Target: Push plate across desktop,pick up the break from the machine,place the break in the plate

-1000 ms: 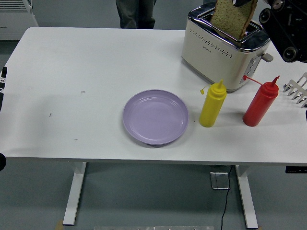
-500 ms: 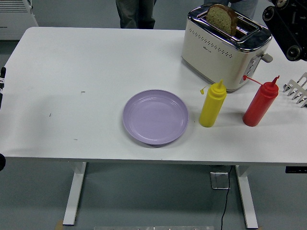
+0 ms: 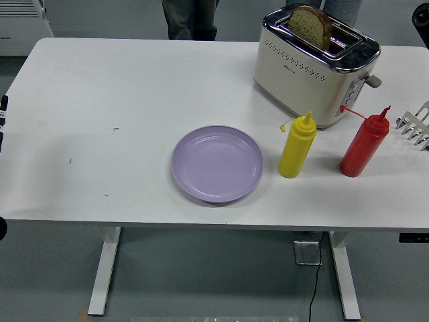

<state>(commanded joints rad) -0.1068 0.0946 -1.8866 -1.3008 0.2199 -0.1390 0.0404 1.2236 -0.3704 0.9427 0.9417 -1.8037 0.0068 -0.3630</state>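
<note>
Brown bread (image 3: 310,23) is now seated back in the far-right toaster (image 3: 315,64), released since a second ago; the right hand has been withdrawn from view, its state untellable. The lilac plate (image 3: 217,164) waits empty, near centre.

A yellow squeeze bottle (image 3: 297,145) is standing on the white table (image 3: 100,100), with a red squeeze bottle (image 3: 364,143) standing to its right. A metal rack (image 3: 416,125) is sitting further right of the yellow bottle, and a person's legs (image 3: 190,19) are showing beyond the table's far edge.
</note>
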